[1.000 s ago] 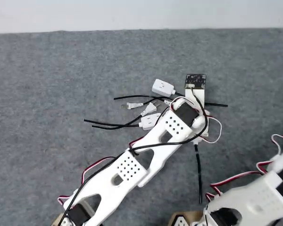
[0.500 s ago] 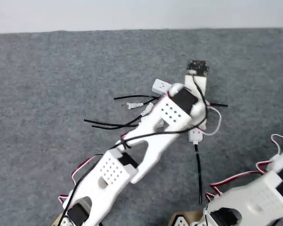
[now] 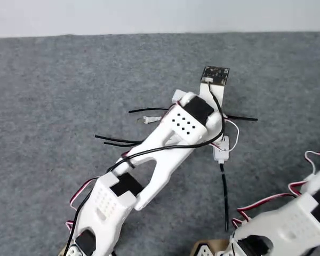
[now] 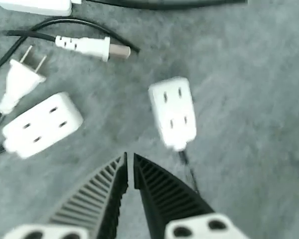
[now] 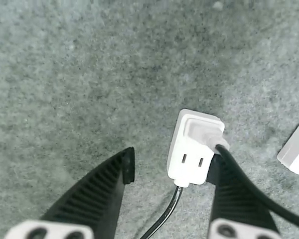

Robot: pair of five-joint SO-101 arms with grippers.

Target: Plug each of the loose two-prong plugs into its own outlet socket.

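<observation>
From above we count two arms. The left arm [image 3: 165, 138] stretches across the grey carpet [image 3: 53, 90] to the cluster of parts, and the right arm [image 3: 288, 224] sits at the near corner. One outlet socket [image 3: 221, 153] lies just beside the left arm's wrist, its cord running back toward the bases. One small plug [image 3: 151, 119] and several black cords [image 3: 117, 141] lie on the arm's other side.

In the left wrist view we count three sockets and two plugs, all loose on the carpet. The front socket [image 4: 173, 112] lies just ahead of the left gripper [image 4: 129, 159], whose fingers are pressed almost together on nothing. The side socket [image 4: 42, 124] lies apart from it, with a two-prong plug [image 4: 20, 79] just beside, prongs free. A second plug [image 4: 87, 46] lies farther off on its side. The front and side sockets' slots show bare.

In the right wrist view we count one corded socket [image 5: 194, 147], lying between the widely spread fingers of the right gripper [image 5: 171, 160], which grips nothing. A greyish piece with a black cord sits on its top, and we cannot tell whether that is a seated plug.
</observation>
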